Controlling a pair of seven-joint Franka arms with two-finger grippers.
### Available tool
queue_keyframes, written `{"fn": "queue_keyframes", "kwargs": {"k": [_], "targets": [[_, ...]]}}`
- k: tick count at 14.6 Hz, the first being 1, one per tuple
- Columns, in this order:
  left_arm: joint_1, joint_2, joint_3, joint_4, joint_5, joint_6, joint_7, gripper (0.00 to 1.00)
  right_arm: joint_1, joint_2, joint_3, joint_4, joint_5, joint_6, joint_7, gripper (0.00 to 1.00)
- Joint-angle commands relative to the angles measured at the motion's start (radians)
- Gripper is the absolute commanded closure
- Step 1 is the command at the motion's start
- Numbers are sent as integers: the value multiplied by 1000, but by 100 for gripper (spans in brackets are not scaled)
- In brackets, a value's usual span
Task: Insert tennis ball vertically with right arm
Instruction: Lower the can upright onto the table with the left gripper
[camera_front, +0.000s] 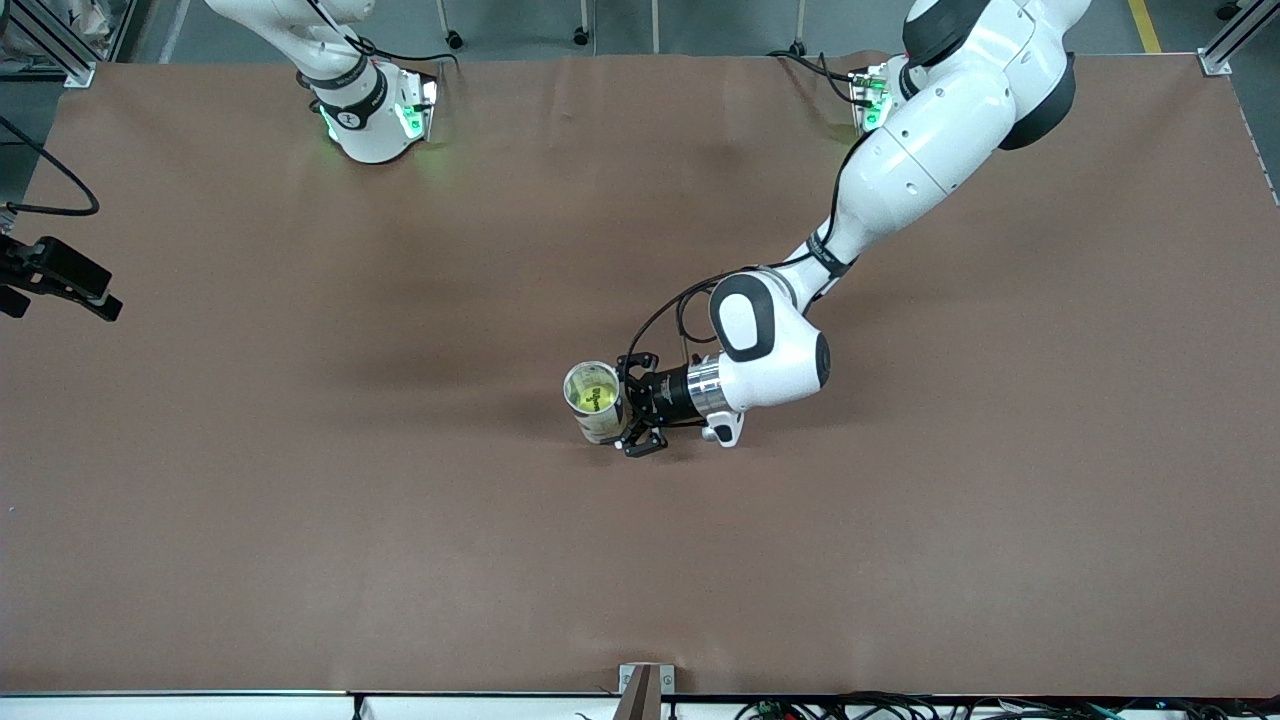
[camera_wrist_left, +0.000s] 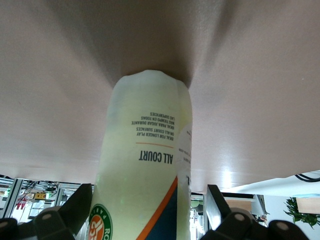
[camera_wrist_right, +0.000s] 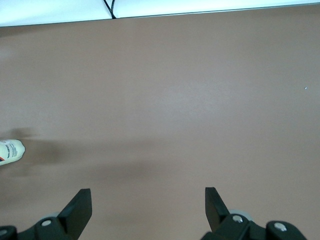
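Note:
A clear tennis ball can with a white, blue and orange label stands upright near the table's middle, its top open. A yellow tennis ball lies inside it. My left gripper is low beside the can, open, with a finger on each side; in the left wrist view the can fills the space between them and a gap shows at one finger. My right gripper is open and empty, up over the table's edge at the right arm's end; in its wrist view only bare table lies between the fingers.
The brown table carries nothing else. The arm bases stand along the edge farthest from the front camera. The can shows small at the rim of the right wrist view. Cables lie off the table's near edge.

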Motion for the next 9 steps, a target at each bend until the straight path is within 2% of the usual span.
{"fn": "queue_keyframes", "kwargs": {"k": [1, 9], "targets": [[21, -29, -8, -35, -10, 0, 22, 0, -8, 7, 7, 16, -15, -4, -4, 0], [23, -33, -6, -60, -8, -3, 29, 0, -12, 7, 4, 23, -19, -4, -6, 0]]}}
